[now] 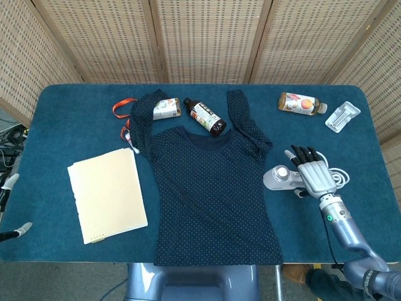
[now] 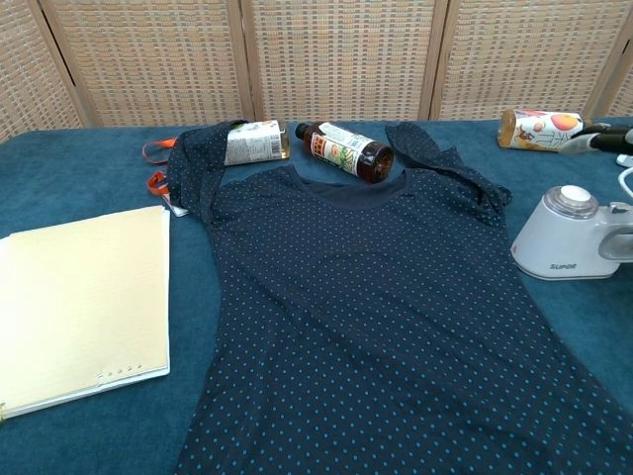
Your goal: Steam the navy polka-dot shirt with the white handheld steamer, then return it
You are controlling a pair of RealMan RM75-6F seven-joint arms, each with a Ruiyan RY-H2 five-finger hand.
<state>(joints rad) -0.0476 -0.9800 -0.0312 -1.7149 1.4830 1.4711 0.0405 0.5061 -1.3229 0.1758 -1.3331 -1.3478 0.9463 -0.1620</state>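
Observation:
The navy polka-dot shirt [image 1: 213, 194] [image 2: 386, 327] lies flat in the middle of the blue table, with both sleeves folded toward the back. To its right the white handheld steamer [image 1: 280, 177] [image 2: 569, 237] stands upright, its coiled white cord [image 1: 339, 177] behind it. My right hand [image 1: 313, 174] hovers over the steamer's handle with its fingers spread and pointing away, covering the handle; whether it touches is unclear. In the chest view only its fingertips [image 2: 593, 139] show at the right edge. Of my left hand [image 1: 11, 205], two spread fingertips show at the left edge, holding nothing.
A dark bottle [image 1: 205, 116] [image 2: 346, 151] lies by the collar, and another bottle [image 1: 166, 108] sits partly under the left sleeve. An orange-label bottle [image 1: 301, 103] and a clear plastic pack [image 1: 342, 116] lie at the back right. A cream notebook [image 1: 106, 193] and an orange strap [image 1: 122, 108] are on the left.

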